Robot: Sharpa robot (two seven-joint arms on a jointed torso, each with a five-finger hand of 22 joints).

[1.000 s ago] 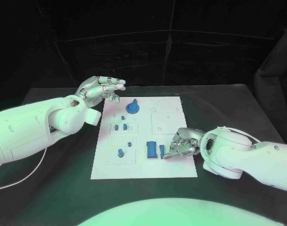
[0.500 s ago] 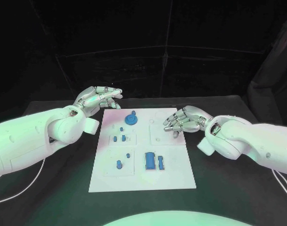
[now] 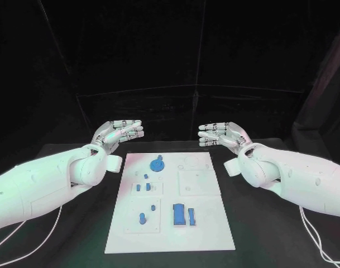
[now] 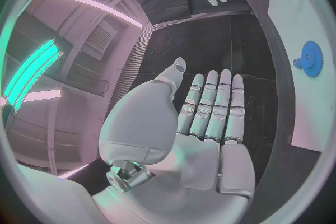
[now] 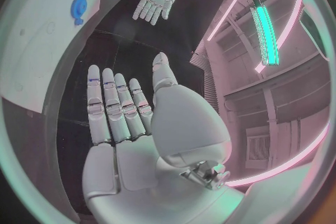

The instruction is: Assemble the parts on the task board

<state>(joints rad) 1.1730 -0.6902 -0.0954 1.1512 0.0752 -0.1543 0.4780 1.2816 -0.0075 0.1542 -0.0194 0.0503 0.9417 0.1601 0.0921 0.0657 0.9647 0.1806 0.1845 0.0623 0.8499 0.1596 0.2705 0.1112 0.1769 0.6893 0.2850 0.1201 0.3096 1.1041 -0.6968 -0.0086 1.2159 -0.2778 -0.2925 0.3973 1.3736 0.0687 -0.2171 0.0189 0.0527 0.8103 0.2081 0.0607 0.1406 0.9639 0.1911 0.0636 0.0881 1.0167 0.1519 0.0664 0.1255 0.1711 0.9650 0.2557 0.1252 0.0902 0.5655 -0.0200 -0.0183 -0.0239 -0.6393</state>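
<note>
Hovering beyond the task board (image 3: 170,223), both hands spread empty.

The head view looks down from above and behind the arms onto the table (image 3: 73,167), with the task board (image 3: 206,223) lying lengthwise away from the camera. The left wrist view sits close behind the left hand (image 4: 203,123), looking along its flat palm and straight fingers. The right wrist view does likewise behind the right hand (image 5: 126,123). Each wrist view catches the opposite hand beyond its own fingertips, and all three share the board's far end with the round blue part (image 3: 158,164).
</note>
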